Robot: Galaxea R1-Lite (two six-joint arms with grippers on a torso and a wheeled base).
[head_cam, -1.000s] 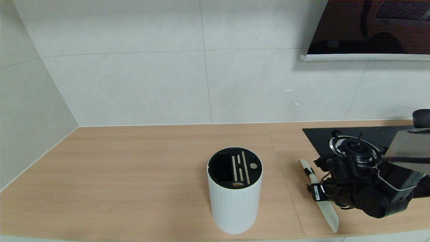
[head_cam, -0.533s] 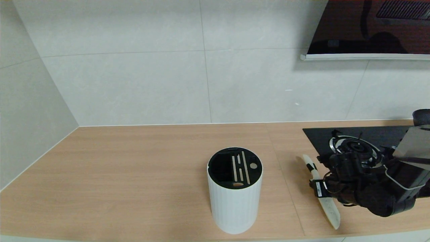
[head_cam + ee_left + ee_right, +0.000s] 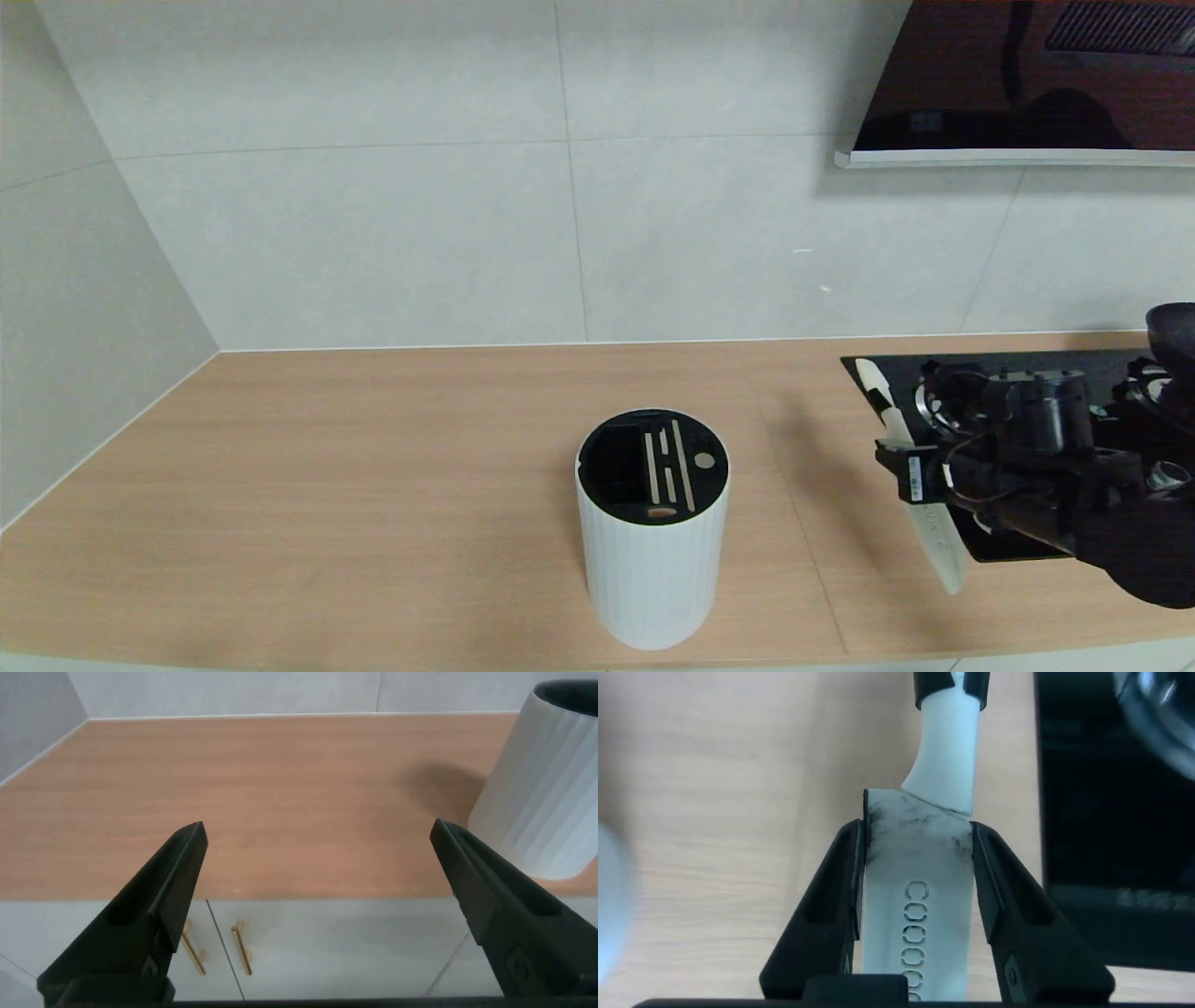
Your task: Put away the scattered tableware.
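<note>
The right pincer (image 3: 918, 859) is clamped across the flat of a white ceramic knife with a white, black-banded handle (image 3: 920, 891). It grips the blade just below the handle. In the head view the knife (image 3: 938, 546) hangs tilted in the air above the edge of the black glass hob (image 3: 868, 369), handle up and back, tip down and forward.

A smooth blade held between two pads could pivot or slide out when the arm swings. Across the light wooden tabletop (image 3: 373, 467) stands the white ribbed cylindrical holder with a black slotted top (image 3: 652, 560), near the front edge. Its slots are narrow, so a tilted tip could strike the top and push the holder over or off. The left pincer (image 3: 318, 849) gapes wide beside the holder, gripping nothing.
</note>
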